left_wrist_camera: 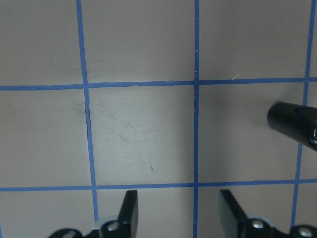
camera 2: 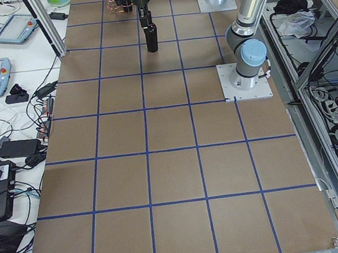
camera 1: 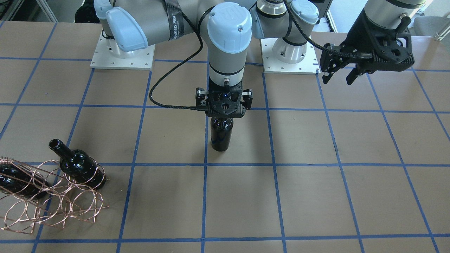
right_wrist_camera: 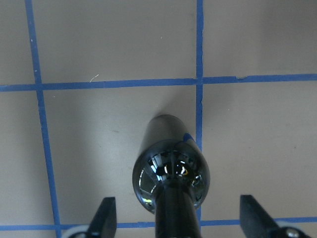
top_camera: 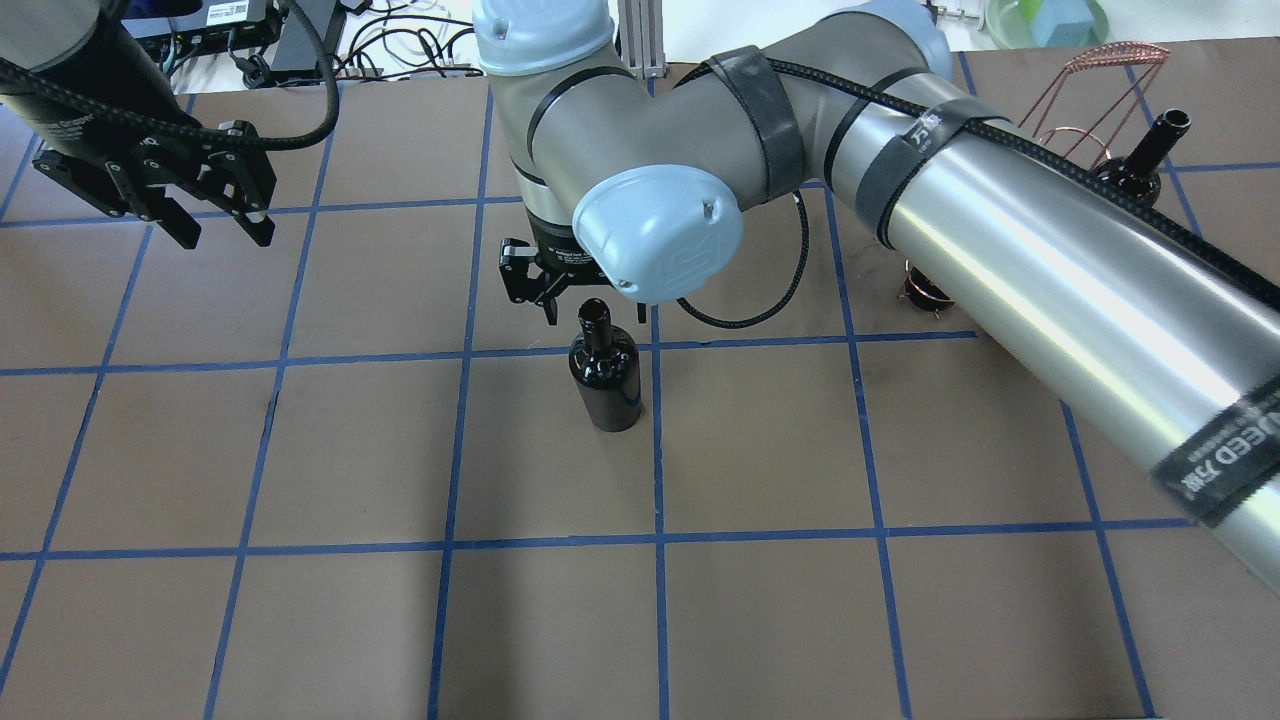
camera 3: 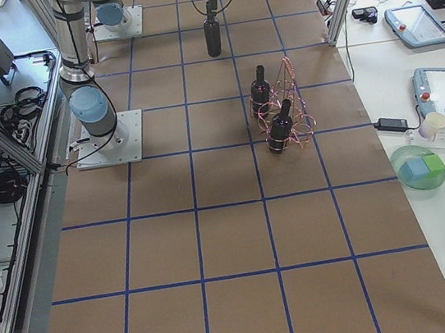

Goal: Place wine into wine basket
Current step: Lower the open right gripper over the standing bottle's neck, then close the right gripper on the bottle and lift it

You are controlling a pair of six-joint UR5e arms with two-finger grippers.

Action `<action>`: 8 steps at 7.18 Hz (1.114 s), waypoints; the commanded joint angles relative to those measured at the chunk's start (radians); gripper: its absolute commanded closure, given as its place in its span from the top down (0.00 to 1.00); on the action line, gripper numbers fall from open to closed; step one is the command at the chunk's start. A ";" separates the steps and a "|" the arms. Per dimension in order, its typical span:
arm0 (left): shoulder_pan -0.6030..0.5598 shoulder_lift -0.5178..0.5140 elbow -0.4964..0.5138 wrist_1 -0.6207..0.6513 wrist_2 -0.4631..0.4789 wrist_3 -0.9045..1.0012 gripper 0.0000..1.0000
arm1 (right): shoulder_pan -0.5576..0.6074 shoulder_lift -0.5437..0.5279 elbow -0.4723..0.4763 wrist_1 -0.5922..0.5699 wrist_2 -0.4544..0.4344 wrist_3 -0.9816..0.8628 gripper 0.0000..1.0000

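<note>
One wine bottle [camera 1: 221, 135] stands upright on the brown table near the middle; it also shows in the overhead view [top_camera: 606, 385]. My right gripper [camera 1: 224, 105] hangs right over it, open. In the right wrist view the gripper [right_wrist_camera: 181, 220] has its two fingers wide apart on either side of the bottle's neck [right_wrist_camera: 173, 218], not touching it. My left gripper [camera 1: 339, 75] is open and empty, up in the air off to the side; in the left wrist view [left_wrist_camera: 178, 213] it shows bare table and part of the standing bottle at the right edge. The copper wire wine basket [camera 1: 52, 203] holds two more bottles [camera 1: 75, 163] [camera 1: 14, 179].
The table [top_camera: 760, 600] is brown with a blue tape grid. The basket [top_camera: 1100, 80] is on the robot's right, far side, partly behind the right arm. The arm bases [camera 1: 123, 59] stand at the robot's edge. Tablets and cables lie off the table's far side.
</note>
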 commanded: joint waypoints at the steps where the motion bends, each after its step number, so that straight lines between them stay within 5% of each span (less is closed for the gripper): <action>1: 0.000 0.000 0.000 0.000 0.000 0.000 0.64 | -0.001 0.016 0.001 -0.003 0.000 -0.001 0.85; 8: -0.002 0.003 -0.006 -0.001 0.000 0.000 0.64 | -0.003 0.014 0.001 0.007 0.000 0.007 0.71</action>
